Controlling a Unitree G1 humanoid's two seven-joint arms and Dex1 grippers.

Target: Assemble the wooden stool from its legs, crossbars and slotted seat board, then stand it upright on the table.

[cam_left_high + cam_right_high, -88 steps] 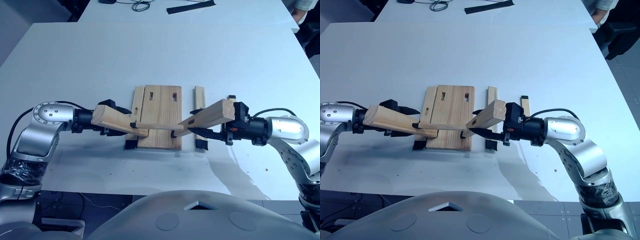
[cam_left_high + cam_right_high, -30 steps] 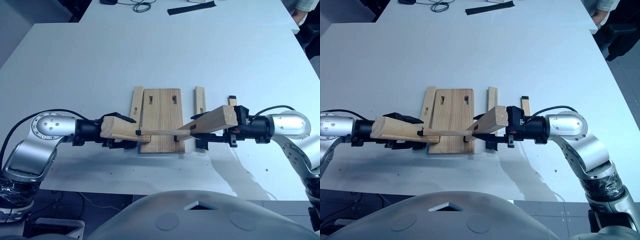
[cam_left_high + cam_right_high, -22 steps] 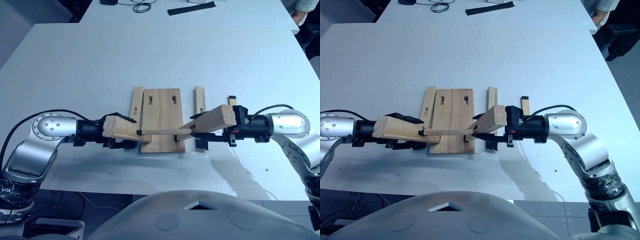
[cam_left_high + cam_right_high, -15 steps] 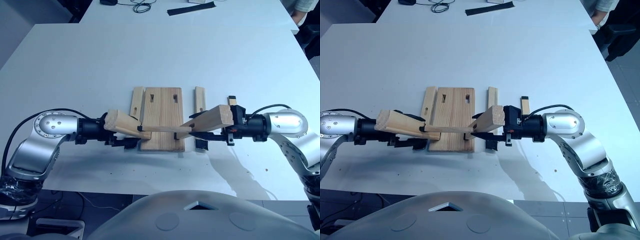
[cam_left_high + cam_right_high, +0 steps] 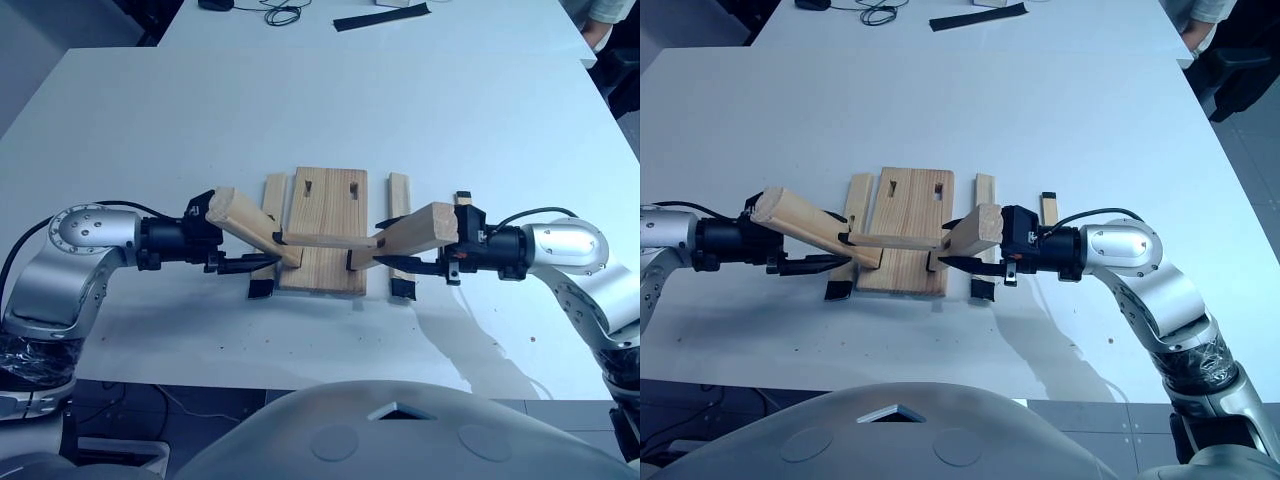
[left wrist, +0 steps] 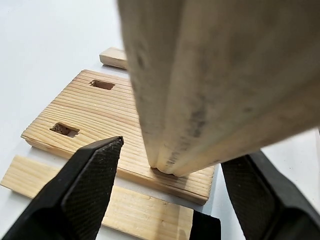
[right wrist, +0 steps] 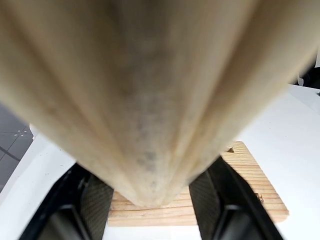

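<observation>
Gripping left leg (image 5: 248,228) in left jaws, right leg (image 5: 410,232) in right jaws, both linked by crossbar (image 5: 328,240) above seat board (image 5: 325,205).

Left arm (image 5: 85,238): rounded silver shell at 9 o'clock, black wrist section, glossy dark wrap lower down.
Right arm (image 5: 568,247): matching silver shell at 3 o'clock, black wrist, small red mark.
Cable (image 5: 522,213): thin, black, arched over the right wrist.
Left tool (image 5: 266,260): black, with tapered fingers (image 6: 90,192) that were cross-hatched.
Right tool (image 5: 352,263): black, with the same hatched pads (image 7: 92,200).
</observation>
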